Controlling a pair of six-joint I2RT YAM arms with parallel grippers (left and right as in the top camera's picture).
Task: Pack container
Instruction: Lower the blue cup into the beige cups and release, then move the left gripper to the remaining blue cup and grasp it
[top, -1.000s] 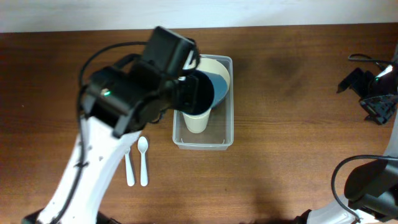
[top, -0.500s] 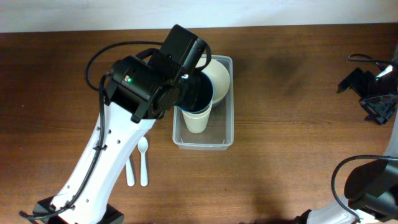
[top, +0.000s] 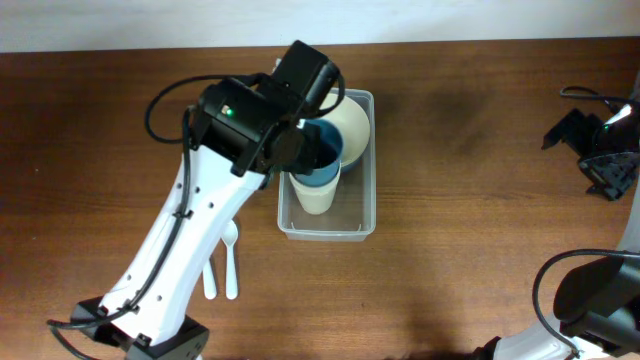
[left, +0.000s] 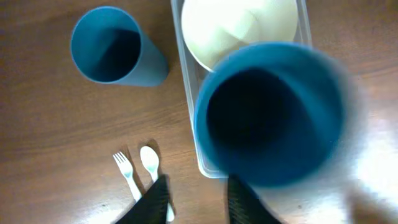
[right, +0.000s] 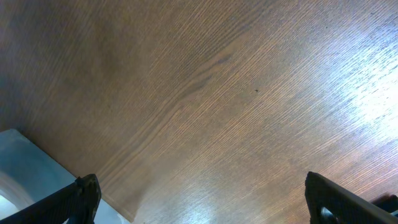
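Left tool slightly parted, seemingly clear of the blurred blue cup.

Went through all three views and there's honestly nothing readable. No lettering, logo, label or number that I can make out on the clear rectangular plastic container, on the blue plastic cup standing on the table to its left, or on the black-and-white robot arm.
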